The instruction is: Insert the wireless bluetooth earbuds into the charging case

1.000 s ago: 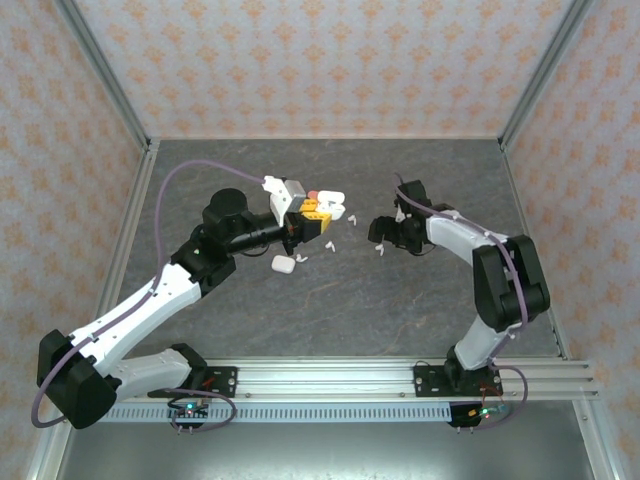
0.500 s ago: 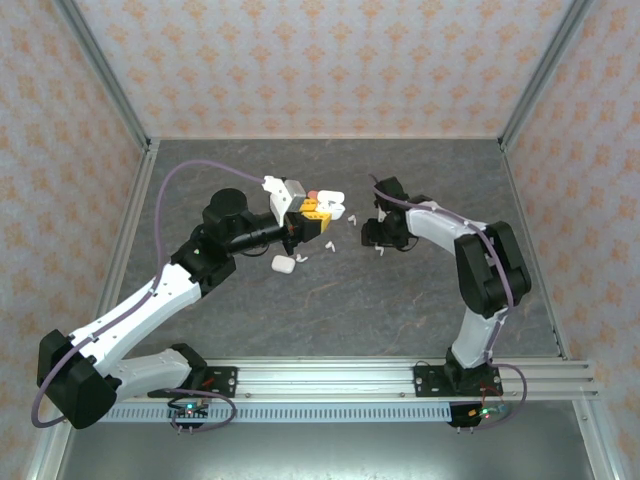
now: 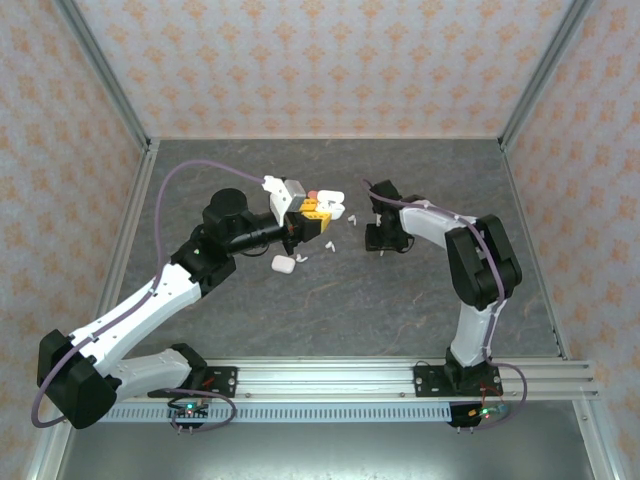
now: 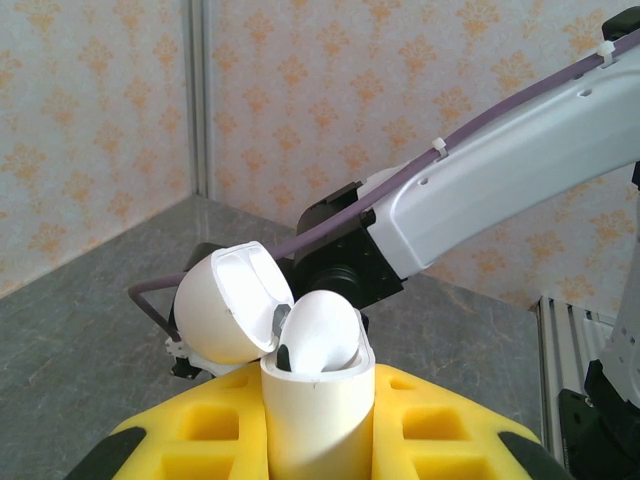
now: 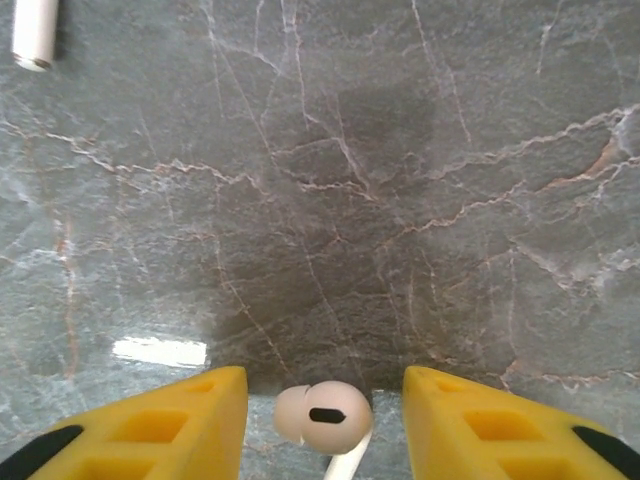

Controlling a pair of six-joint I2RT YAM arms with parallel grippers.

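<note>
Clamping the open white charging case [image 4: 316, 395] is the left claw [image 4: 318, 432].

Left arm [image 3: 160, 290]: runs from its base at the near left, up and to the right. Elbow bent, wrist roughly level, aimed at the middle. Left gripper [image 3: 312, 215]: yellow fingers [image 4: 440, 440] clamped tight on a white case [image 4: 315, 400], one on each side. Right arm [image 3: 480, 260]: rises from its base, folds sharply at the elbow, forearm reaches left, wrist pitched down. Right gripper [image 5: 322, 400]: jaws partly apart with an earbud [image 5: 322, 412] between them, a gap on each side, no contact visible.
</note>
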